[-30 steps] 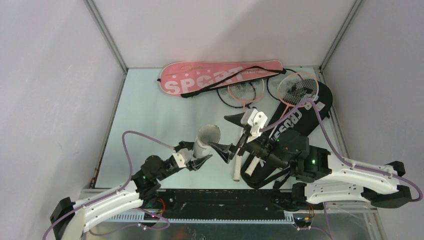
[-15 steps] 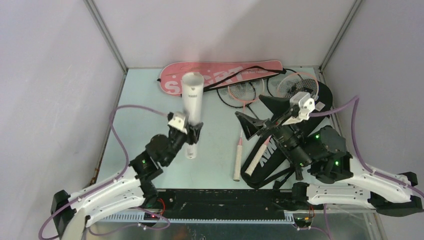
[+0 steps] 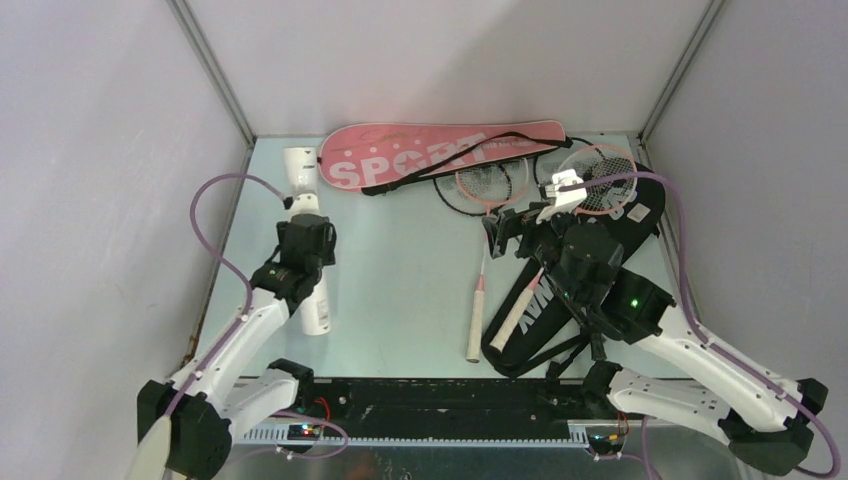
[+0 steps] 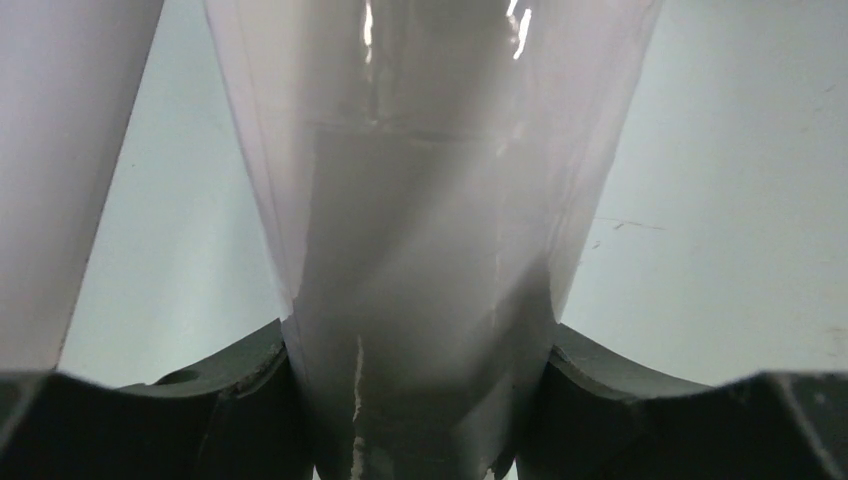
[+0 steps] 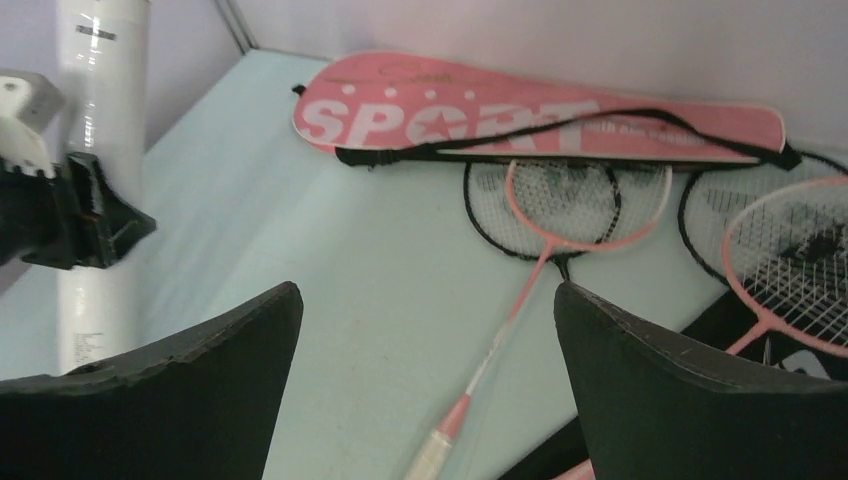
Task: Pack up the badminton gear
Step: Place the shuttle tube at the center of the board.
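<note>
Tube in my left pincer, right pincer empty.

My left pincer (image 3: pixel 304 243) is clamped across the tube (image 3: pixel 316 308), with my fingers (image 4: pixel 230 420) pressing on either side of it partway along. The tube runs along the left side of the table (image 3: pixel 400 260), one end toward the far edge and the other toward my bases; I can't tell whether it rests on the surface. My right pincer (image 5: pixel 430 390) hangs with its jaws spread wide and nothing between them. It is above a pink racket (image 5: pixel 528 285) whose head overlaps a black racket (image 5: pixel 487 205), just in front of the pink bag (image 5: pixel 520 115) and well apart from the tube.
</note>
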Controlling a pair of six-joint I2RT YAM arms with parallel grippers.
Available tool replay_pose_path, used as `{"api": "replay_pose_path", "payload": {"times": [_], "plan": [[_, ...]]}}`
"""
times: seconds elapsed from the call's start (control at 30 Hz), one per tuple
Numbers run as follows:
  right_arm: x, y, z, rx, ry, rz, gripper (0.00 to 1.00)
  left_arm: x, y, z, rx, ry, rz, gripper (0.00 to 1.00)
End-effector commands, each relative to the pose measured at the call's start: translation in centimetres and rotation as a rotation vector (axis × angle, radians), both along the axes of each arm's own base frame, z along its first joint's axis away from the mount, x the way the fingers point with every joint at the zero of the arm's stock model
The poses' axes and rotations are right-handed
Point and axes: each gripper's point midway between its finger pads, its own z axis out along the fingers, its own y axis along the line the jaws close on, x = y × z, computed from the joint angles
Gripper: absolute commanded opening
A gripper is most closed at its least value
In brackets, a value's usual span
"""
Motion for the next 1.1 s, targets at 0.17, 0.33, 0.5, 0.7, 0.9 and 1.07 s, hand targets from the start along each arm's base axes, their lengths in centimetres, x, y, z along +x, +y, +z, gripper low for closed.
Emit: {"api": "replay_pose_path", "payload": {"times": [0.17, 0.33, 0.5, 0.7, 0.9, 1.07], "plan": [[1.1, -1.2, -1.0, 0.089, 0.04, 0.069, 0.99, 0.5, 5.6, -6.1, 0.183, 0.322, 0.098, 0.54], [1.9, -1.8, -1.4, 0.091, 0.044, 0.056, 0.99, 1.1, 8.2, -8.7, 0.188, 0.446, 0.144, 0.52], [2.9, -1.9, -1.5, 0.088, 0.03, 0.065, 0.99, 1.6, 9.0, -10.6, 0.241, 0.544, 0.086, 0.53], [4.2, -2.7, -1.8, 0.084, 0.031, 0.024, 0.99, 1.5, 9.2, -12.2, 0.221, 0.652, 0.06, 0.63], [4.1, -3.1, -2.0, 0.084, 0.043, 0.022, 0.99, 1.7, 8.1, -12.0, 0.168, 0.64, 0.017, 0.96], [3.5, -3.7, -1.3, 0.094, 0.024, 0.018, 0.99, 2.6, 7.6, -9.5, 0.125, 0.548, 0.04, 1.0]]}}
